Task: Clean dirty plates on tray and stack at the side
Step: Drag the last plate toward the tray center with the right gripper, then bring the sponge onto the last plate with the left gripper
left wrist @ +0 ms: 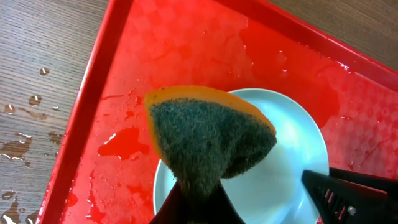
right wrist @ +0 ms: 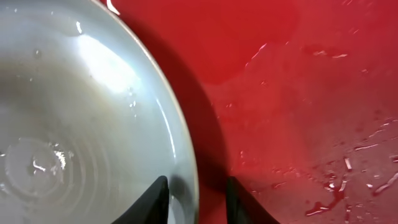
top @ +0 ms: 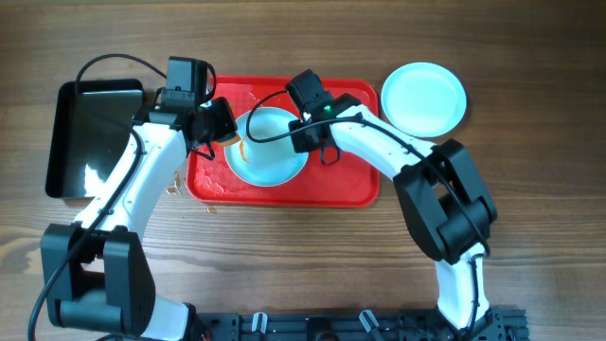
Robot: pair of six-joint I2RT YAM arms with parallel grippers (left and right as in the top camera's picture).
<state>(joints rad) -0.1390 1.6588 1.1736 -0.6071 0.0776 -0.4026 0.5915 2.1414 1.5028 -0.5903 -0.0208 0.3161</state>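
Closest to us in the left wrist view is a sponge [left wrist: 208, 146], orange backing on top and dark scouring face toward the lens. Its lower tip is pinched in the left pincer [left wrist: 196, 202], whose fingers are pressed together on it and cut off by the bottom edge. The sponge hides much of the left half of the plate [left wrist: 280, 162] below it, and we cannot tell whether it touches the plate. In the right wrist view only the fingertips of the right pincer [right wrist: 198, 200] show, spread with the rim of the plate [right wrist: 74, 124] between them, one tip over the wet inside and the other over the tray [right wrist: 298, 93]. We cannot make out whether either tip touches the rim. From overhead, both arms reach inward over the red tray [top: 350, 180], the left pincer [top: 220, 121] at the left edge of the plate [top: 270, 152] and the right pincer [top: 303, 140] at its right edge, their housings covering those edges. A second plate [top: 424, 98] lies on the table [top: 530, 57] just right of the tray, and a black pan [top: 90, 137] lies to the tray's left. Water drops [left wrist: 18, 146] dot the table beside the tray.
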